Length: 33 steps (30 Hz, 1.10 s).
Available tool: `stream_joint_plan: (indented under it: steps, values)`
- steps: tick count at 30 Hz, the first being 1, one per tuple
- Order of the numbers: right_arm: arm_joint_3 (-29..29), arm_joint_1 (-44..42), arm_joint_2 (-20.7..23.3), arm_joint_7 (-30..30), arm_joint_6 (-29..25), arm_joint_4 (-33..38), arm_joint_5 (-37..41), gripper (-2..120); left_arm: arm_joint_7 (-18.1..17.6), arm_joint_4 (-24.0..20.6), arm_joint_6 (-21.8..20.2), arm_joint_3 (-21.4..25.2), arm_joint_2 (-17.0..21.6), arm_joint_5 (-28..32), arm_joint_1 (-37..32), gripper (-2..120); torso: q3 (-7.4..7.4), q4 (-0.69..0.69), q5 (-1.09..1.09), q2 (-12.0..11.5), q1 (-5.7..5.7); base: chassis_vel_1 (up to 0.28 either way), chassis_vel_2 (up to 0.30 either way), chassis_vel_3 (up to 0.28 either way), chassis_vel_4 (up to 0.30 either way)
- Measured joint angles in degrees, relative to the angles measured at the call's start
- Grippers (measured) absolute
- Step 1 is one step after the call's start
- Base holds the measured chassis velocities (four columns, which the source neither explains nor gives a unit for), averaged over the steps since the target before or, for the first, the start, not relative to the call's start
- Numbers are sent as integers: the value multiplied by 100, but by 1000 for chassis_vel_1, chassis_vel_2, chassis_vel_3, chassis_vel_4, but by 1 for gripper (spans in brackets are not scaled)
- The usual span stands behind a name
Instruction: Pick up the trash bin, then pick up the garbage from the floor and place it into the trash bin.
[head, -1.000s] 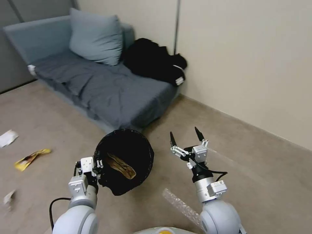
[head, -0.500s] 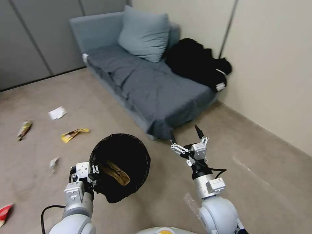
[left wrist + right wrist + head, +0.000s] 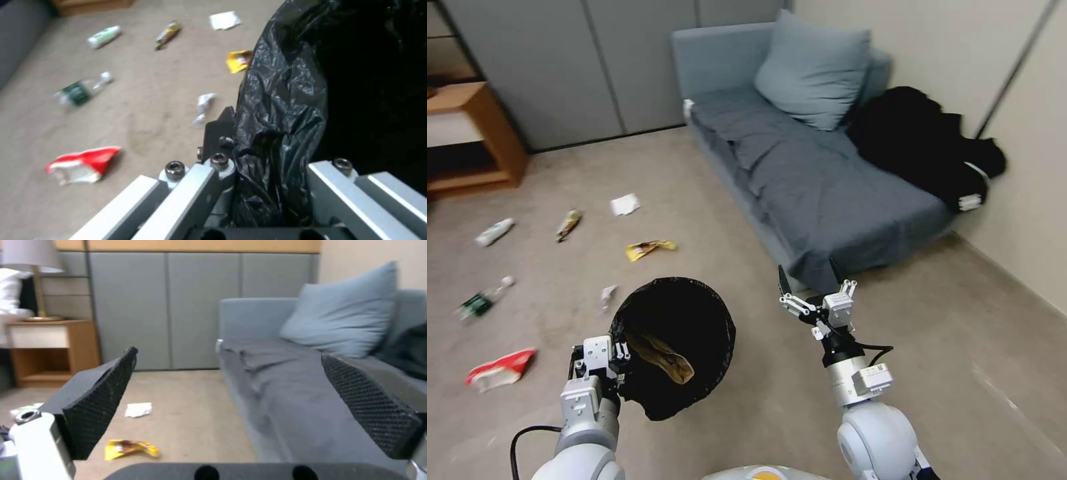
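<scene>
My left gripper [image 3: 617, 357] clenched on trash bin [image 3: 674, 343] rim, bin held up, tan scrap [image 3: 662, 357] inside. Right gripper [image 3: 810, 280] spread wide, empty, near sofa [image 3: 827, 187]. Left on floor: yellow wrapper [image 3: 650, 249], red wrapper [image 3: 499, 368], tissue [image 3: 625, 204], green-labelled bottle [image 3: 482, 301]. Bin pickup done; most collecting remains.

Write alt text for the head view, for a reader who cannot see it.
The left end effector holds the black-lined trash bin by its rim, above the floor; the right end effector is open and empty beside it. Garbage lies scattered on the carpet beside a grey sofa.
</scene>
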<state>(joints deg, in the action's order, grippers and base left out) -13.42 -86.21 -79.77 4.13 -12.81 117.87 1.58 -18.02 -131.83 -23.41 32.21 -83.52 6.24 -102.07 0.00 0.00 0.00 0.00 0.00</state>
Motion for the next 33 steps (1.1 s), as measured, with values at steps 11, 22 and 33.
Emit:
stream_joint_plan:
  steps: [11,22,33]
  values:
    - [-5,-14,17,-21,-29,-6,2,100,-11,94,11,-5,-38,-38,80,3,0,0,0,0,0,121,127,123,120]
    - [-19,-16,34,-30,-29,15,-6,100,-24,104,25,-39,-73,-48,80,3,0,1,0,0,0,104,110,104,104]
    - [-37,-19,35,-38,-37,3,-13,100,-24,130,53,-47,-62,-48,107,3,0,2,0,0,0,43,38,41,39]
